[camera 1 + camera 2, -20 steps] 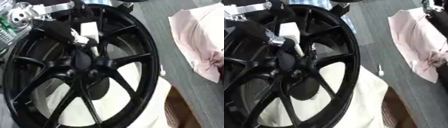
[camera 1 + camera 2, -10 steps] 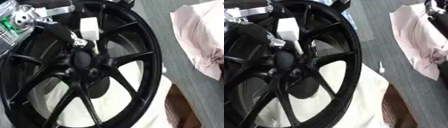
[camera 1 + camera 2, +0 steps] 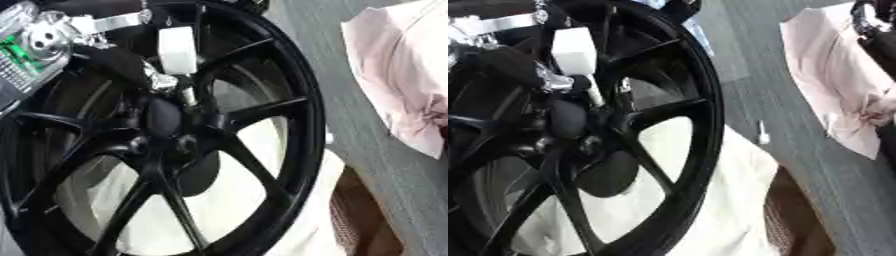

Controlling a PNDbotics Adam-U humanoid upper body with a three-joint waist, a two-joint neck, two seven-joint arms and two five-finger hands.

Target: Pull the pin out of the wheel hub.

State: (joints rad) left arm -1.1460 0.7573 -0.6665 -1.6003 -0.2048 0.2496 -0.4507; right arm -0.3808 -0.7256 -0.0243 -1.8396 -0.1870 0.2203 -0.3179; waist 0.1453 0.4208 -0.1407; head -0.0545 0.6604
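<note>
Left eye view
Wheel: a black spoked wheel (image 3: 262, 107) is filling most of the view, lying over a white cloth (image 3: 236, 200).
Hub: the wheel hub (image 3: 166, 117) is sitting at the middle of the spokes.
Pin: a white pin (image 3: 178, 52) with a thin shaft is standing at the hub, its wide white head pointing up and away.
Left hand: the left hand (image 3: 122, 62) is coming in from the upper left, its dark fingers curling against the pin just below the white head.
Side: a pink cloth (image 3: 398, 75) is lying on the grey table (image 3: 350, 125) to the right.

Right eye view
Pin: the shaft is meeting the hub.
Right hand: a dark part is showing at the upper right edge; I cannot tell what it is.
</note>
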